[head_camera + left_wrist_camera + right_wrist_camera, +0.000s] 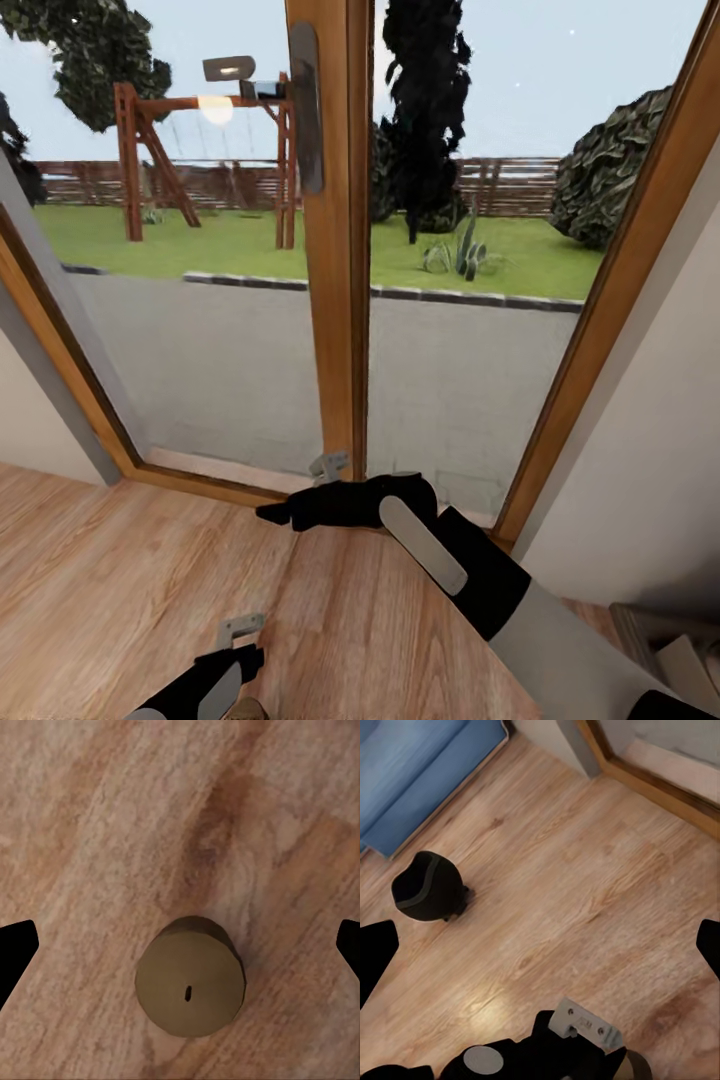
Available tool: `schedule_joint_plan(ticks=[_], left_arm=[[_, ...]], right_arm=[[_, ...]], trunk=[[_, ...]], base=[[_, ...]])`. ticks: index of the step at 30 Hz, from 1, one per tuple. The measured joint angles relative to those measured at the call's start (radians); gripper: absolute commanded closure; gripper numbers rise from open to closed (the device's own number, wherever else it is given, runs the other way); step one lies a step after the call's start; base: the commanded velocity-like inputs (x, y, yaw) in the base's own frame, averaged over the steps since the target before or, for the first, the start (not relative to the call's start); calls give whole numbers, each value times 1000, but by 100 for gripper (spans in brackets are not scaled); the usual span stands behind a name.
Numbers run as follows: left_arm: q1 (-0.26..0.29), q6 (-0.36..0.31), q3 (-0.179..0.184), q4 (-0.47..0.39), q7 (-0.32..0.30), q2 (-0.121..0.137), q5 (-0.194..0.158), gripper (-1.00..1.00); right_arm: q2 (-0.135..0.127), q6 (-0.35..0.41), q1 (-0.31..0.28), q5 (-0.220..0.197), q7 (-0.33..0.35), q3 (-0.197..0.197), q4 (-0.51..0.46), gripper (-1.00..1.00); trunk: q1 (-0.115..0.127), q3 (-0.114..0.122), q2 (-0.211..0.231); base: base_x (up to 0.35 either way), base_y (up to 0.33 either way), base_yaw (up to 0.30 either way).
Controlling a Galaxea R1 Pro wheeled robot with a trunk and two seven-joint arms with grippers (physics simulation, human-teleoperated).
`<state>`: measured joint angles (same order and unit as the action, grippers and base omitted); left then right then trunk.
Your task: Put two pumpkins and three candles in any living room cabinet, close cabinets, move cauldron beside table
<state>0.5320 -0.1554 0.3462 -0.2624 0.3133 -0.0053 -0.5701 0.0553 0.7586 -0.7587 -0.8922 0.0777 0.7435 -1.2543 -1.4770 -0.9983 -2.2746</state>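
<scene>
Left gripper (pixel 180 945) hangs released over a stubby tan candle (pixel 190 979) on the wood floor (pixel 112 810).
The round matte black cauldron (pixel 429 886) stands well apart from that candle; right gripper (pixel 540 945) spread wide.

— What's cut off?
— The left gripper (pixel 240 632) runs off the head view's bottom edge; a candle (pixel 245 710) under it is barely a sliver.
— Its jaws?
— Just dark tips at the wrist picture's edges.

Head faces window (pixel 350 250); wrists look down (both seeing floor (pixel 585 885))
</scene>
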Motion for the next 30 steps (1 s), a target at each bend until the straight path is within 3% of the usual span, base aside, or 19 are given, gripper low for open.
schedule_joint_plan(ticks=[8,30], left_arm=[[0,23,1,1,0,-1,0,-100],[0,21,4,1,1,-3,-5,-100]], right_arm=[[-1,35,0,-6,-2,0,-47,-100],[0,28,0,-4,-12,0,-13,-100]], trunk=[[-31,-25,-56],[-115,-94,-210]], base=[[0,0,0],[0,0,0]])
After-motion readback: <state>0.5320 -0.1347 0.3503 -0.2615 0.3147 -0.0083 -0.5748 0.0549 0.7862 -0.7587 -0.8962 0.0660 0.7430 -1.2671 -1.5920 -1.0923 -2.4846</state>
